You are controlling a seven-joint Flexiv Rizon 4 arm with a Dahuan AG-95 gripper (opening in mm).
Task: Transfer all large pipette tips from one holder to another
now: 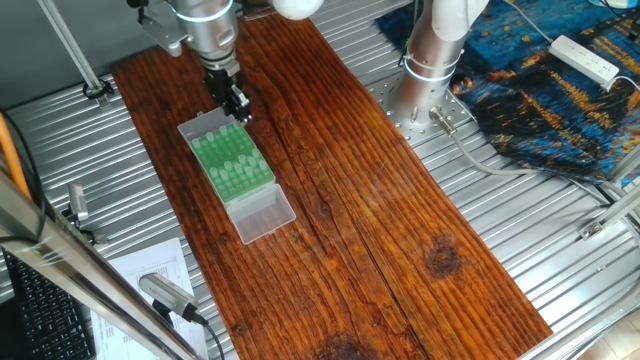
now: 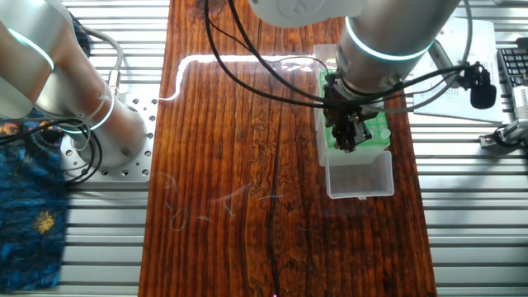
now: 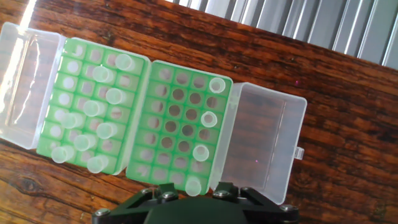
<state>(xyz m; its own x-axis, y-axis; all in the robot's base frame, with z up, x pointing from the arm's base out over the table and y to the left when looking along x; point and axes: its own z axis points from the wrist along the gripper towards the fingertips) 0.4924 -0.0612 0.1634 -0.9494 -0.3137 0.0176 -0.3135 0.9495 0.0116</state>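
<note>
One fixed view: the gripper (image 1: pixel 237 105) hangs over the far end of the green tip racks (image 1: pixel 232 164), which sit on the wooden board (image 1: pixel 400 200) between two clear open lids (image 1: pixel 265 213). The fingers point straight down; whether they are apart or together cannot be told here.

The other fixed view: the gripper (image 2: pixel 351 132) covers much of the green racks (image 2: pixel 378 132), just above them, with a clear lid (image 2: pixel 360 175) on the near side. No tip can be made out between the fingers; their state is hidden by the wrist.

Hand view: two green racks lie side by side. The left rack (image 3: pixel 93 106) holds about nine large pipette tips (image 3: pixel 106 74); the right rack (image 3: pixel 180 121) holds four down its right-hand column (image 3: pixel 208 118).

Key relation: the nearest tip (image 3: pixel 193 185) stands directly ahead of the gripper body (image 3: pixel 193 208), its long axis upright, along the fingers' line.

Fingers: fingertips not visible; cannot tell their state.

Look of tips: translucent whitish cones with wide round tops, standing proud of the holes.
</note>
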